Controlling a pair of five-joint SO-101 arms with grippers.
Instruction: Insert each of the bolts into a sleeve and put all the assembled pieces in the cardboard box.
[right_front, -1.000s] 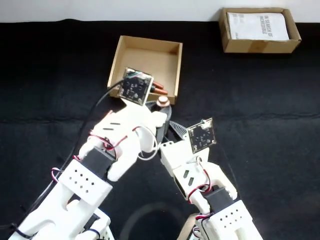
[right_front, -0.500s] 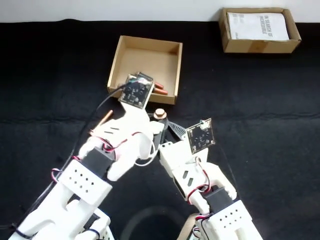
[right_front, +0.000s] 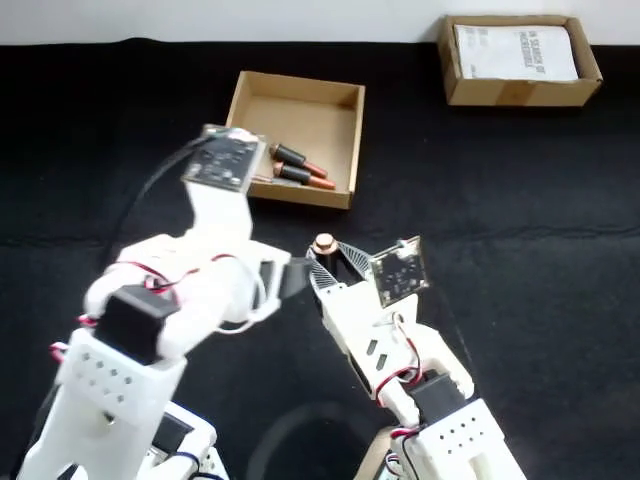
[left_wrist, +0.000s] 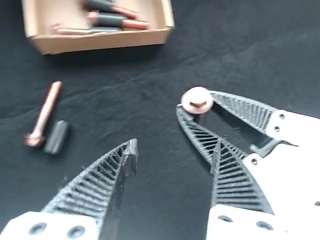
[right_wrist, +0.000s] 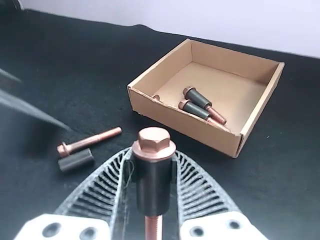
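In the high view we see the right pincer (right_front: 326, 258) near the middle of the frame. It is clenched on a sleeved bolt (right_front: 323, 244) held upright, the copper head above the fingertips. From the right wrist we see its black sleeve (right_wrist: 151, 187) pressed between both fingers (right_wrist: 107, 185), with the shank showing beneath.

The left pincer (left_wrist: 172, 150) is released, jaws spread wide. It hangs just beside the right pincer and does not touch the sleeved bolt.

The cardboard box (right_front: 300, 120) sits on the black surface (right_front: 520, 250) in the upper middle of the high view, a little left of centre and apart from both pincers. Inside it, along the near wall toward the right corner, three pieces (right_front: 295, 176) lie side by side.

A loose bolt (right_wrist: 90, 140) lies on the surface outside the box, with a loose sleeve (right_wrist: 76, 161) just beside its head. We cannot tell whether they touch.

A second box (right_front: 520, 93) holding a printed sheet stands in the upper right corner of the high view.
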